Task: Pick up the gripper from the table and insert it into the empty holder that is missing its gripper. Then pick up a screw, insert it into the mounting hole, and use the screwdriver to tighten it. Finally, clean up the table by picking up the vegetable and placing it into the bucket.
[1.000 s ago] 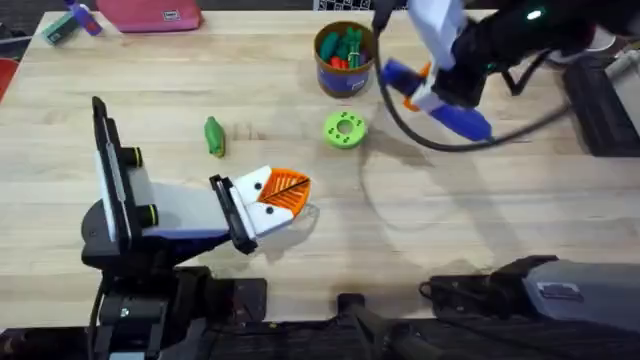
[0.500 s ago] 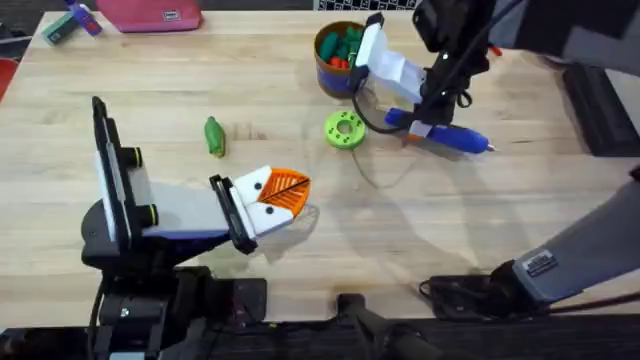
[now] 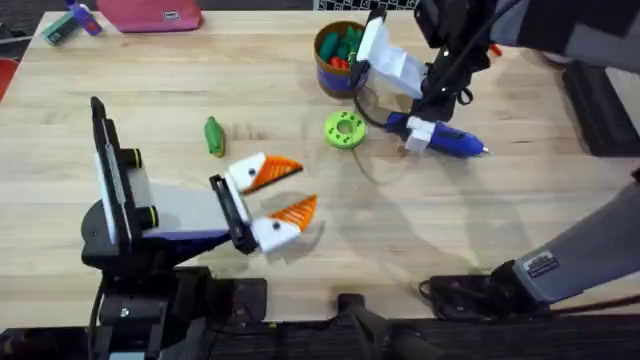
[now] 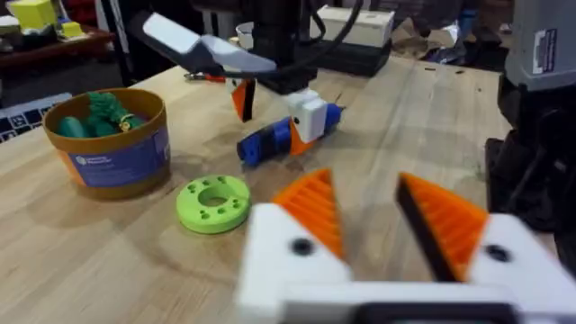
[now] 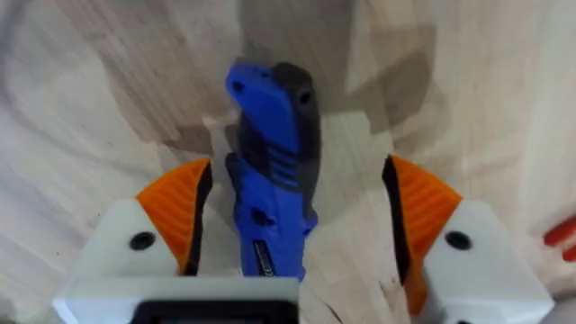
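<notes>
Screwdriver (image 3: 445, 140) flat on table, just right of green disc (image 3: 345, 130) | right gripper (image 5: 292, 225) spread wide, straddling screwdriver body, pads apart from it | left gripper (image 3: 282, 192) spread, nothing between fingers, below disc | vegetable (image 3: 214, 136) left of disc | bucket (image 3: 343, 60) above disc

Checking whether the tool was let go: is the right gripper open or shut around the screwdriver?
Open. The right gripper has both orange pads apart, with gaps on each side of the blue screwdriver, which lies on the table.
</notes>
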You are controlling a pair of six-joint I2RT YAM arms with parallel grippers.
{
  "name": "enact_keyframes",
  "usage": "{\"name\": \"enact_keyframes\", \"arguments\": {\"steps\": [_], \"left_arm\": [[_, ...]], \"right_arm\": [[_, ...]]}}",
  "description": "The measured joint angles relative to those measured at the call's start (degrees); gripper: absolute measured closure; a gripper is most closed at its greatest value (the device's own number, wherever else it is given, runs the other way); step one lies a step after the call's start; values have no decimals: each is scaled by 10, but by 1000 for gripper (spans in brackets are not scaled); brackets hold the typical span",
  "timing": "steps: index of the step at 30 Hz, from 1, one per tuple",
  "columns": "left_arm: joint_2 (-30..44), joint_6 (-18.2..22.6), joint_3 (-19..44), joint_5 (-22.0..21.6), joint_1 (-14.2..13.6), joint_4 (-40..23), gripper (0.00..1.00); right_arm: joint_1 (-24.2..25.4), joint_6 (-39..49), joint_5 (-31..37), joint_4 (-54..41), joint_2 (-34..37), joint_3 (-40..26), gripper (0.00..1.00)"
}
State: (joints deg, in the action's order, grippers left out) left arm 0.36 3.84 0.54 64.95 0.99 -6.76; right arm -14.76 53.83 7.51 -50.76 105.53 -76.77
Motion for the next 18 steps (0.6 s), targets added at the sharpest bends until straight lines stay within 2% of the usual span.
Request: {"name": "enact_keyframes", "arguments": {"steps": [3, 4, 13, 18], "left_arm": [[0, -2, 0, 0, 0, 0, 56], [0, -2, 0, 0, 0, 0, 27], [0, -9, -1, -5, 0, 10, 14], [0, -46, -1, -49, 0, 16, 15]], "right_arm": [[0, -23, -1, 2, -24, 0, 9], [0, -31, -2, 2, -37, 0, 9], [0, -145, -19, 28, -194, 0, 8], [0, -246, -24, 48, -274, 0, 8]]}}
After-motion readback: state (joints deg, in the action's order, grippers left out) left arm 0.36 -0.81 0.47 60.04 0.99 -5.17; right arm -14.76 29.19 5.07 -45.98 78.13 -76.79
